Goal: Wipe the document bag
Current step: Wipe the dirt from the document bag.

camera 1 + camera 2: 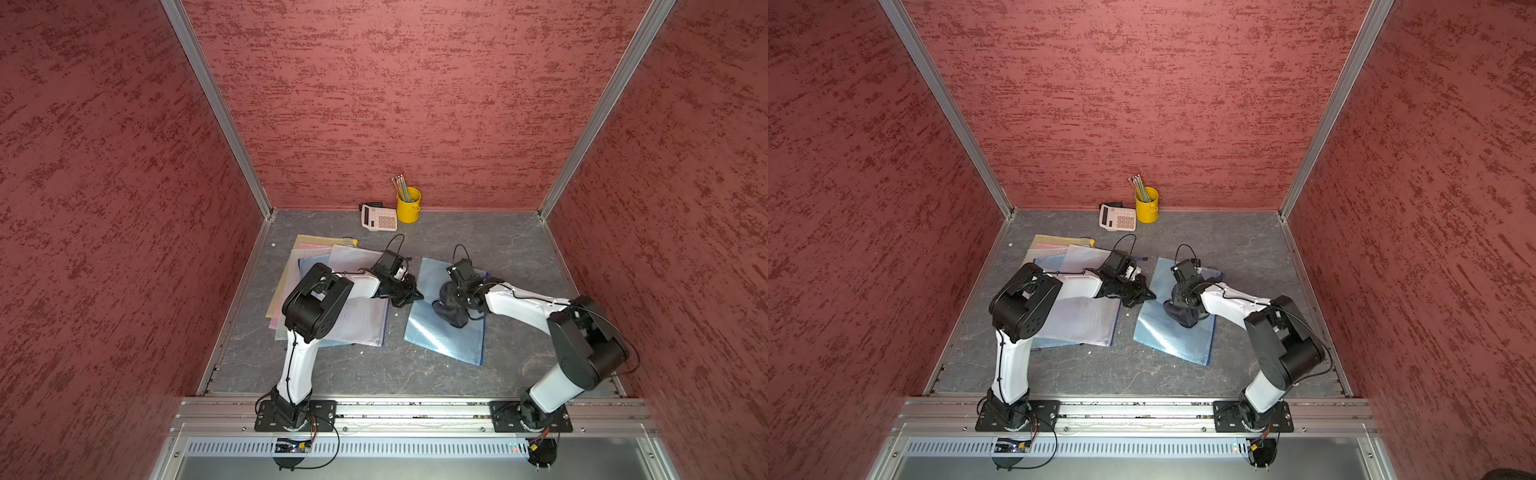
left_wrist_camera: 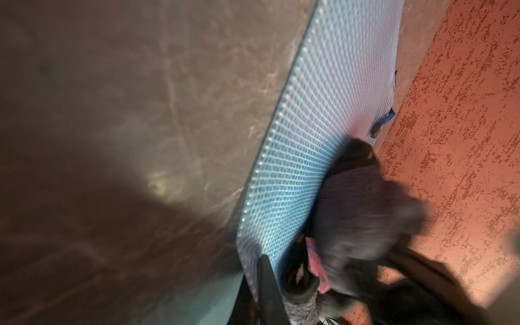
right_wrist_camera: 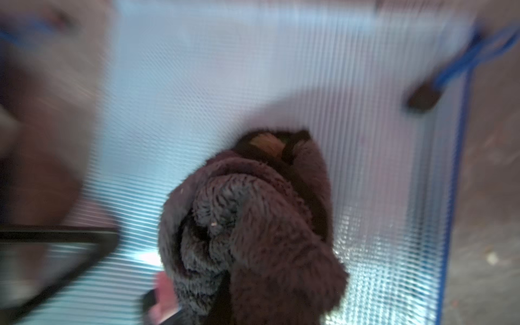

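Cloth gripped by right pincer on document bag; left pincer closed at edge.

Document bag: translucent pale blue, fine grid weave, darker blue trim along one edge. Cloth: dark grey, fuzzy pile. Stacked bags: yellow, pink, pale violet and blue tints are shown. Bench: grey, veined like stone. Walls: red, flecked darker. Pencil cup: yellow. Calculator: off-white.
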`<state>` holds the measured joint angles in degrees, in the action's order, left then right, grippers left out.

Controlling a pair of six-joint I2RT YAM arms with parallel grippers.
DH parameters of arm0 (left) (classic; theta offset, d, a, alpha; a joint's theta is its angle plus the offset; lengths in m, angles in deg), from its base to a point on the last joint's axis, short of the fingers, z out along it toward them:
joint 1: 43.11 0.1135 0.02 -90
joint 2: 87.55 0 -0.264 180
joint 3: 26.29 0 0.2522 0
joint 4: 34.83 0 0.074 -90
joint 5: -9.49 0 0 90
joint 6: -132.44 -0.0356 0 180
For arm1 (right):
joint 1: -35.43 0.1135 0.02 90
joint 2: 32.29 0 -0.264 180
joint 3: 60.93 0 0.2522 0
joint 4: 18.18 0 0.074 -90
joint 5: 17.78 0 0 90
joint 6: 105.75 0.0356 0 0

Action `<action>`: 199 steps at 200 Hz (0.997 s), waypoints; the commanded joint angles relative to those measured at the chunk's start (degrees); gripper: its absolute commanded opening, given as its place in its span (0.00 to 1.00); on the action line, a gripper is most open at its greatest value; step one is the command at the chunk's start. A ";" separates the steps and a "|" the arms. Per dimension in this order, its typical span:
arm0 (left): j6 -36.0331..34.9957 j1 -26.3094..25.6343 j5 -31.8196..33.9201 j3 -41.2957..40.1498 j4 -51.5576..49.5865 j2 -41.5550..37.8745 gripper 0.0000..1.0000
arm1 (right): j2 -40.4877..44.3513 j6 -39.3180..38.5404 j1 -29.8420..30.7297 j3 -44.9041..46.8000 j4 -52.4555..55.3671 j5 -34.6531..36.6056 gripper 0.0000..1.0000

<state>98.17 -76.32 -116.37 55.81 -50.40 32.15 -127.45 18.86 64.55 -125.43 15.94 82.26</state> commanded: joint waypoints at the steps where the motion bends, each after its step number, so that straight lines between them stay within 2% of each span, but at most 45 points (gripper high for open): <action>1: -0.63 -0.25 1.42 -0.41 -4.42 3.09 0.00 | -2.43 1.72 -1.15 -1.51 1.20 2.88 0.00; 22: -2.87 -0.41 0.86 0.08 -6.19 2.73 0.00 | -4.76 0.59 -5.57 -4.52 0.96 7.75 0.00; 42: -4.47 -0.42 0.30 0.05 -7.32 2.31 0.00 | -9.54 -1.39 -10.56 -10.79 0.65 8.25 0.00; 81: -4.78 -0.07 0.88 -0.97 -7.60 1.90 0.00 | -18.44 -6.37 -16.38 -20.81 2.88 13.27 0.00; 104: -2.75 0.07 1.90 -1.78 -5.85 1.69 0.00 | -14.53 -9.78 -17.79 -22.78 2.72 13.50 0.00; 123: -1.80 -0.14 2.12 -1.44 -4.89 2.00 0.00 | -7.95 -10.62 -15.06 -23.06 0.76 6.34 0.00; 142: -1.72 -0.36 2.17 -0.36 -5.15 2.62 0.00 | -4.92 -9.86 -6.88 -22.99 -0.88 3.10 0.00; 169: -0.70 -0.62 2.03 -0.35 -4.11 3.41 0.00 | -8.72 -3.60 1.87 -20.50 -4.79 0.47 0.00; 199: -0.18 -0.89 2.40 -0.59 -3.45 3.52 0.00 | -15.73 0.39 4.19 -18.62 -12.27 -2.27 0.00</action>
<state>97.10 -76.34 -116.63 56.16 -50.64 32.37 -137.42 14.84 69.78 -146.61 8.95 83.07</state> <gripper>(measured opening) 0.054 0.119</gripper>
